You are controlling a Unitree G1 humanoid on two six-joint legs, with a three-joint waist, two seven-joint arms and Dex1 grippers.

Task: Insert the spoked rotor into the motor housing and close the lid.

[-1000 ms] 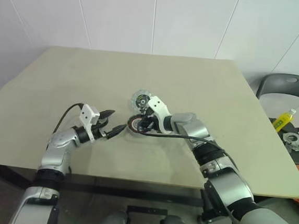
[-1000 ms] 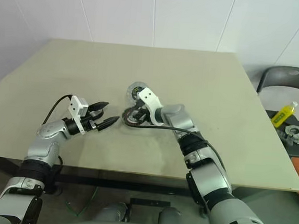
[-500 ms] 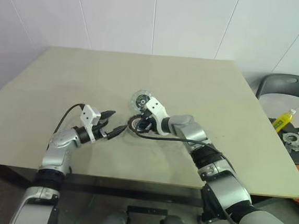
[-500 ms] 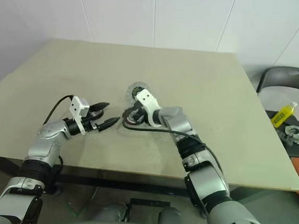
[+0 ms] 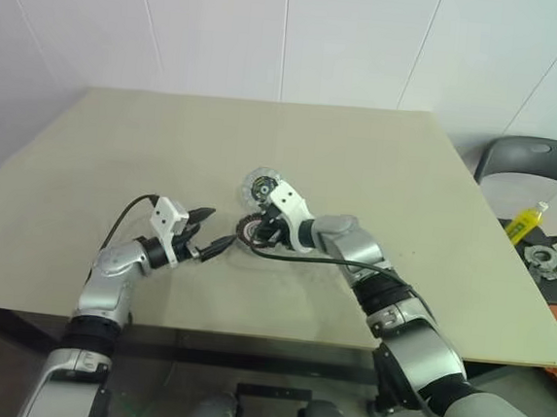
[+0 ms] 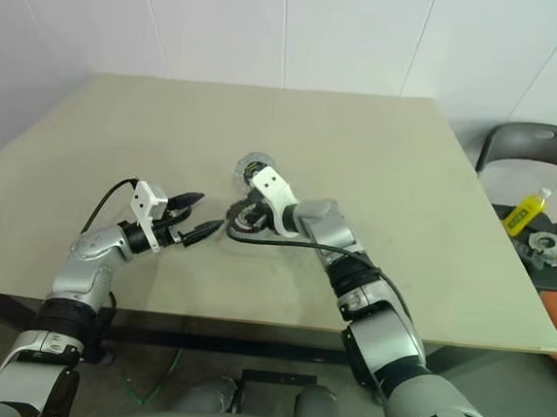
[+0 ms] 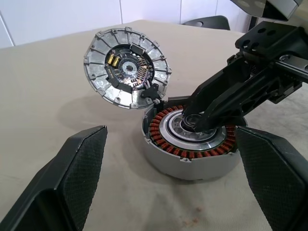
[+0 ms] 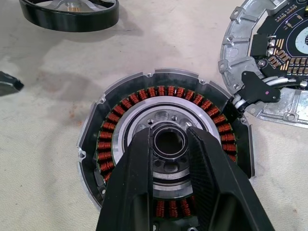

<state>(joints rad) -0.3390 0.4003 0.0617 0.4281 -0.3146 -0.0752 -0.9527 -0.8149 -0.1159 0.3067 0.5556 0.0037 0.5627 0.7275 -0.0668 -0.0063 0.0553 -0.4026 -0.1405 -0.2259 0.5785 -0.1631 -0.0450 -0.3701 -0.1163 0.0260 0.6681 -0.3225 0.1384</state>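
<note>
Beige table (image 5: 117, 155) against a white wall. The right gripper (image 8: 169, 134) reaches down into the housing (image 8: 120, 110), its fingers drawn in on either side of the dark hub (image 8: 168, 156) and seemingly pinching it. The hinged lid (image 7: 126, 67) stands open just beyond those fingers. The rotor (image 8: 72, 17) lies on the table further past them, clear of the housing. The left gripper (image 5: 216, 227) hovers level with its fingers spread wide and empty, and the housing sits just ahead of its tips.

The insertion looks not yet begun; the right arm appears to be steadying or aligning the housing. Next, one gripper needs to fetch the rotor, centre it over the hub and lower it squarely, before the lid is swung down.
</note>
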